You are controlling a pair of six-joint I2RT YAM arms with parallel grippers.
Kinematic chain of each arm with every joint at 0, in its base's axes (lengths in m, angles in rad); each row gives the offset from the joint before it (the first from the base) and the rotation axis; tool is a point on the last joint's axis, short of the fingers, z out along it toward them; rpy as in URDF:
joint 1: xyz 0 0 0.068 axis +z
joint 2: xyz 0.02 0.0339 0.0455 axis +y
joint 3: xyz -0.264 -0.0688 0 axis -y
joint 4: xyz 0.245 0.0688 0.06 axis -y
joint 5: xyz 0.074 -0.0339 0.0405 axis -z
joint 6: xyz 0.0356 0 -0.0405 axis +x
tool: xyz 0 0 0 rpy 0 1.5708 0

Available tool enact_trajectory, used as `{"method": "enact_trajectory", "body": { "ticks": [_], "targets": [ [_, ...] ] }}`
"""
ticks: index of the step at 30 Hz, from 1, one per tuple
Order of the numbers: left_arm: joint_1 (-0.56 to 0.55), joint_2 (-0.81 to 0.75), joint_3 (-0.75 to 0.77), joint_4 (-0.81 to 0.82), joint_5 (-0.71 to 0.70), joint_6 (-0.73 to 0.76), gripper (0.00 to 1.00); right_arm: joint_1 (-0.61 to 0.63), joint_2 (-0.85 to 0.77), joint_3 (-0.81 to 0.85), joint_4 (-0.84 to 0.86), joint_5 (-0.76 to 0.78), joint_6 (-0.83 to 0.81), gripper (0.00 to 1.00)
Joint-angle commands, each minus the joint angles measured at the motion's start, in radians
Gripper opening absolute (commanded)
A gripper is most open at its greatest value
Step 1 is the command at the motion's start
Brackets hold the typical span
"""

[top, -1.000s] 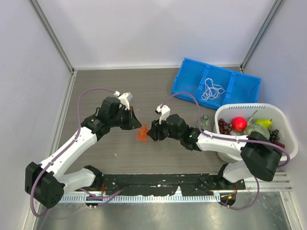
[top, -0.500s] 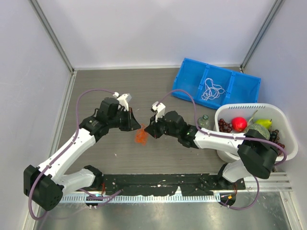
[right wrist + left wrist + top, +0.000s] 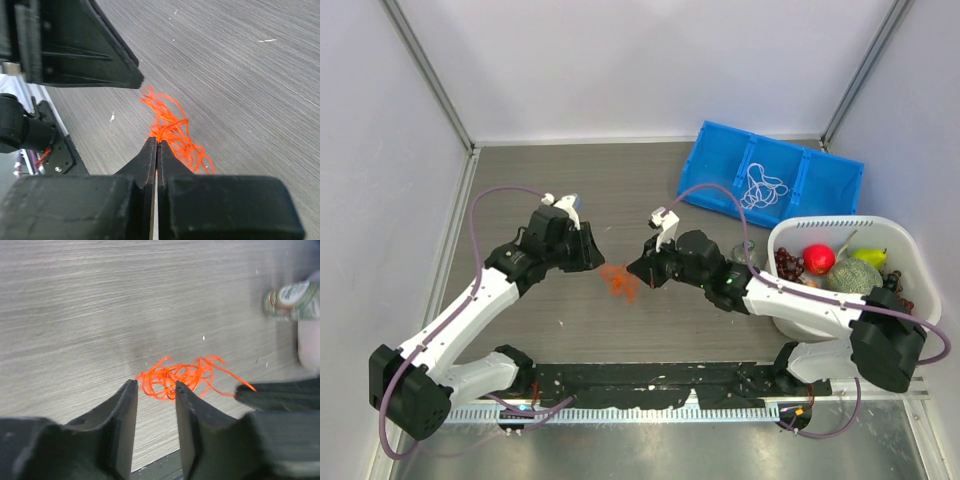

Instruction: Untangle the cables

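Observation:
A small clump of red-orange cables (image 3: 618, 279) hangs above the wood-grain table between my two grippers. My right gripper (image 3: 636, 270) is shut on strands at the clump's right end; in the right wrist view the jaws (image 3: 156, 143) pinch the cables (image 3: 172, 131). My left gripper (image 3: 595, 262) is open and empty just left of the clump; in the left wrist view its tips (image 3: 155, 385) sit right at the near edge of the cables (image 3: 177, 376). A bunch of white cables (image 3: 762, 188) lies in the middle compartment of the blue bin (image 3: 715, 165).
A white basket (image 3: 910, 300) of fruit stands at the right, with a small bottle (image 3: 747, 254) beside it; the bottle also shows in the left wrist view (image 3: 292, 299). Grey walls close the back and sides. A black rail runs along the near edge.
My right gripper has risen a little. My left gripper has drawn back slightly left and stands off the clump.

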Motion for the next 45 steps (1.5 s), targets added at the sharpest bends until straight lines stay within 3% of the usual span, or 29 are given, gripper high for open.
{"method": "enact_trajectory", "body": {
  "ticks": [1, 7, 9, 15, 20, 25, 30, 34, 45],
  "targets": [
    [0.013, -0.027, 0.043, -0.025, -0.081, -0.023, 0.50, 0.004, -0.084, 0.092, -0.059, -0.014, 0.063, 0.01],
    [0.013, -0.136, -0.023, 0.183, 0.138, -0.074, 0.80, 0.004, -0.061, 0.258, -0.212, -0.011, 0.066, 0.01],
    [0.013, -0.138, -0.053, 0.254, 0.192, -0.094, 0.99, 0.005, -0.058, 0.287, -0.213, -0.049, 0.071, 0.01],
    [0.012, -0.072, -0.059, 0.319, 0.272, -0.150, 1.00, 0.004, -0.062, 0.330, -0.176, -0.103, 0.103, 0.01],
    [0.012, -0.030, -0.064, 0.317, 0.182, -0.180, 1.00, 0.005, -0.070, 0.339, -0.111, -0.164, 0.161, 0.01],
    [0.012, 0.060, -0.096, 0.394, 0.202, -0.203, 1.00, 0.004, -0.071, 0.405, -0.097, -0.186, 0.185, 0.01],
    [0.041, 0.137, -0.179, 0.395, 0.038, -0.149, 1.00, 0.005, -0.084, 0.589, -0.211, -0.131, 0.119, 0.01],
    [0.120, 0.212, -0.248, 0.461, 0.065, -0.164, 1.00, 0.002, -0.111, 0.712, -0.312, -0.071, 0.054, 0.01],
    [0.173, 0.183, -0.285, 0.443, 0.015, -0.134, 1.00, 0.004, -0.202, 0.775, -0.392, 0.178, -0.082, 0.01]
  ]
}}
